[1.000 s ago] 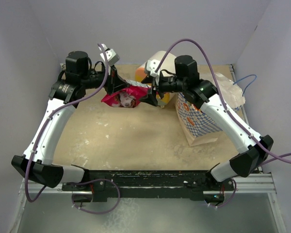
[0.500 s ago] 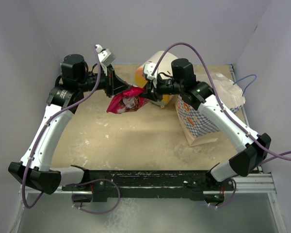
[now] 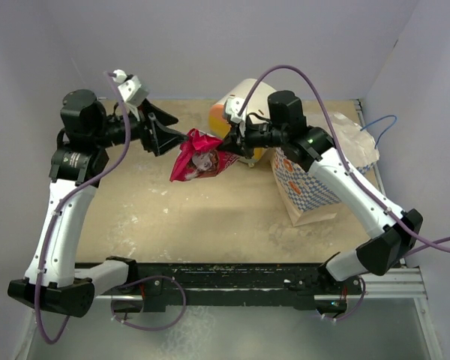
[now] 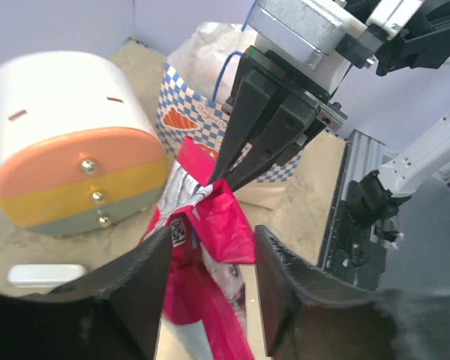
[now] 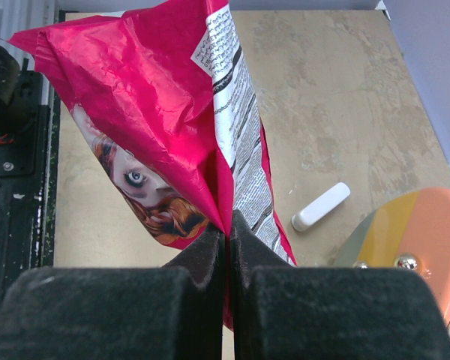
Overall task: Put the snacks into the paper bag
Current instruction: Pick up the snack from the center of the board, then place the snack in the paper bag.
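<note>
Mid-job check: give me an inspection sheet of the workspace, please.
Surface: tan table, dusted white.
Job's things: pink packet hangs from right gripper; bag at right, beside drawer unit; no other snacks seen.
Clutter: drawer unit at back; white stick near it.
Grippers: right gripper shut on packet; left gripper open, packet between its fingers in the wrist view.
Cables: purple cables loop over both arms.
Surroundings: plain lilac walls.

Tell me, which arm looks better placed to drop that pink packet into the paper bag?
The right. The right gripper is shut on the pink packet, and the paper bag stands just beside that arm. The left gripper is open, holding nothing.
</note>
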{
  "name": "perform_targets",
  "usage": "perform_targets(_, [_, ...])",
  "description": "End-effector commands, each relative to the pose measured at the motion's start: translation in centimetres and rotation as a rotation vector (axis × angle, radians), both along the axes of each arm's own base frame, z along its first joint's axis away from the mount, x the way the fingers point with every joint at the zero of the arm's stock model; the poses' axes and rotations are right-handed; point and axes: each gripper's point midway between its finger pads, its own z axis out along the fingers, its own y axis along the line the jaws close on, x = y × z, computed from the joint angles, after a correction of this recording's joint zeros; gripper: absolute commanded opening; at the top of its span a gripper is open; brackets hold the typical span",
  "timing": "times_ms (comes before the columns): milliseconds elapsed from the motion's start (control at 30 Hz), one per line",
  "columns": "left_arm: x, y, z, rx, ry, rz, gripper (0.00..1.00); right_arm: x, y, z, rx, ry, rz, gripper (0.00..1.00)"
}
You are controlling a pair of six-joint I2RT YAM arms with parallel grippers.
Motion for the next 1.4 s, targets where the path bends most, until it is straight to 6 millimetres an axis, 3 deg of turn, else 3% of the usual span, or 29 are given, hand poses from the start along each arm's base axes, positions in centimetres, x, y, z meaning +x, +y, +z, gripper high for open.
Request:
perform_targets(0, [-0.8,2.1,2.3,0.018,-0.146,0.039,0.74,-2.3,-0.8,7.1,0.125,-0.117,0.042,0.00])
perform_targets(200, [-0.1,4.7,1.9,0.095,-0.195,0.162,0.87,-4.4,-3.1,12.8,0.208,-0.177,0.062,0.00])
perform_targets(467, [0.8,5.4,1.5,0.132,-0.213,0.198,0.93,-8.1,-7.8,20.9,0.332,-0.254,0.091,0.00])
perform_targets(567, [1.3,5.8,1.4,0.149,-0.217,0.231,0.94,-7.2,-10.2,23.1,0.351,-0.302,-0.069,0.00])
perform_targets(733, [1.6,6.5,1.2,0.172,-0.220,0.275,0.96,-4.6,-15.7,24.6,0.346,-0.377,-0.412,0.00])
perform_targets(833, [1.7,6.6,1.0,0.178,-0.220,0.281,0.98,-2.5,-19.8,24.3,0.296,-0.449,-0.651,0.00])
perform_targets(967, [1.6,6.7,1.0,0.180,-0.222,0.285,0.98,-1.0,-23.6,21.8,0.216,-0.465,-0.851,0.00])
perform_targets(1167, [1.5,6.7,1.0,0.180,-0.224,0.287,0.99,0.5,-27.9,17.4,0.103,-0.461,-1.055,0.00])
perform_targets(1367, [1.3,6.7,0.8,0.180,-0.223,0.285,1.00,1.8,-30.7,12.2,-0.007,-0.418,-1.195,0.00])
